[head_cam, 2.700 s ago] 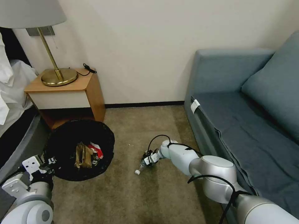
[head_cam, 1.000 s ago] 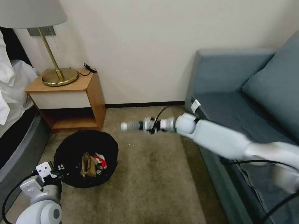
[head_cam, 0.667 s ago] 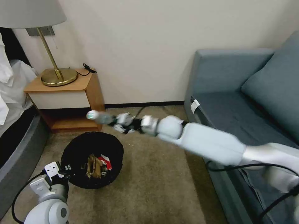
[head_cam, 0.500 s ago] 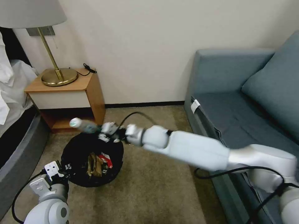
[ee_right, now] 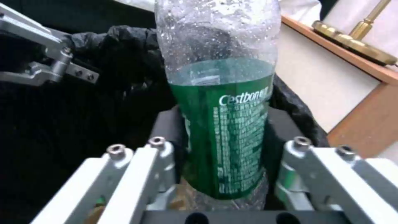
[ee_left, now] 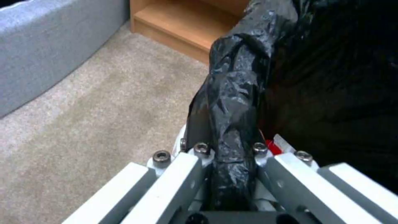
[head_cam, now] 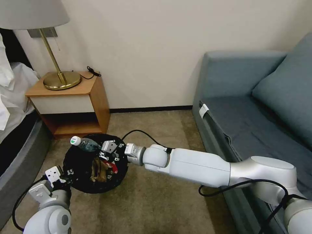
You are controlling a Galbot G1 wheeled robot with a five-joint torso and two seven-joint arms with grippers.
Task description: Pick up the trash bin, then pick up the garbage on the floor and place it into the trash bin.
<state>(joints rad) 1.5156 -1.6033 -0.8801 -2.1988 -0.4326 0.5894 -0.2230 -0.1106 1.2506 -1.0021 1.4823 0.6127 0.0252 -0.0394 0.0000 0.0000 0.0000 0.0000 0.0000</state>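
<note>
The bottle (head_cam: pixel 85 144) is clamped at its green label between the fingers of the right gripper (head_cam: pixel 104 151) and is held over the bin (head_cam: pixel 78 182), cap toward the nightstand (head_cam: pixel 73 97). The bin's bag-covered rim is pinched by the closed left gripper (ee_left: pixel 226 174) on the side away from the nightstand. A brown paper bag (head_cam: pixel 97 169) and red packet (head_cam: pixel 112 167) are seen inside the bin.

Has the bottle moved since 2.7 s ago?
Yes. The bottle, held by the right gripper, went from the carpet near the sofa to above the trash bin.
</note>
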